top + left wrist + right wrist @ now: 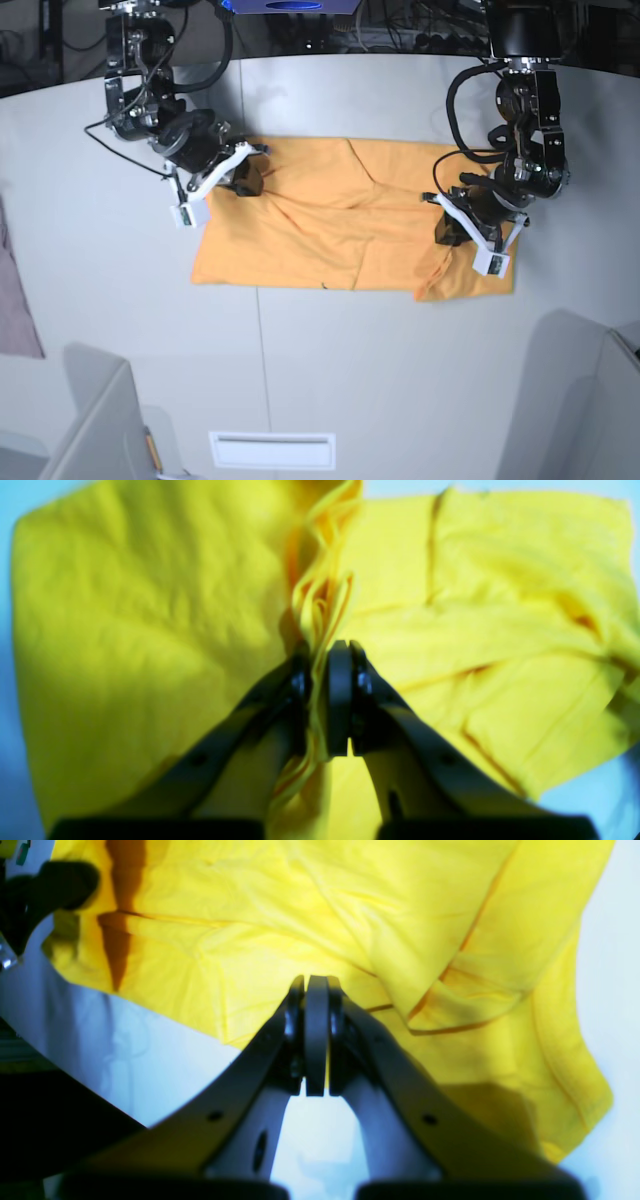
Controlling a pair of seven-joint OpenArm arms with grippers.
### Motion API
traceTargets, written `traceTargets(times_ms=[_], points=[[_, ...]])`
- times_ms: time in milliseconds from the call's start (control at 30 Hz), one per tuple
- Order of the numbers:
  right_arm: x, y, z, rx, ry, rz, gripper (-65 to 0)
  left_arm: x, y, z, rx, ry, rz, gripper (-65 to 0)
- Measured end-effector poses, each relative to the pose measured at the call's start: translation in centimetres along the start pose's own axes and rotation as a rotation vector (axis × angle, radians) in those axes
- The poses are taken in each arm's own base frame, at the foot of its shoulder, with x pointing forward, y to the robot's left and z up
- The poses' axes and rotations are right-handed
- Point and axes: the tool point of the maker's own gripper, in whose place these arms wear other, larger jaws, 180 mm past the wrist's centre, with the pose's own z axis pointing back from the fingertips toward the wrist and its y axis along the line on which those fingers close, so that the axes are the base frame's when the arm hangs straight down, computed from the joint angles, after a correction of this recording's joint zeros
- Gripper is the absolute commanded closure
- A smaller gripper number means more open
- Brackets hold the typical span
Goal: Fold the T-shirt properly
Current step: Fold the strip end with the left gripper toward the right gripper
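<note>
T-shirt (340, 235) flat, base view | left end effector (320, 700) pinches bunched folds | right end effector (316, 1035) closed, empty

A robotics laboratory workcell. Two black robot arms (160, 110) hang over a plain grey-white table (380, 360) with a curved far edge, their cables looping back to dark equipment and wiring (400, 35) behind it. Grey partition panels (95, 420) stand at the near corners, and the table's bare surface carries no household furnishings.
</note>
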Motion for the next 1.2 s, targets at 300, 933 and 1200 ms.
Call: traceTargets(times_ms=[300, 933, 1200], points=[[-0.1, -0.2, 0.1, -0.005, 0.003, 0.003, 0.0, -1.1, -2.0, -1.2, -0.023, 0.039, 0.026, 0.0], [-0.1, -0.2, 0.1, -0.005, 0.003, 0.004, 0.0, -1.4, -3.1, -2.9, -0.051, 0.045, 0.105, 0.0], [-0.1, -0.2, 0.1, -0.005, 0.003, 0.004, 0.0, -1.3, -3.3, -3.0, -0.055, 0.044, 0.102, 0.0]])
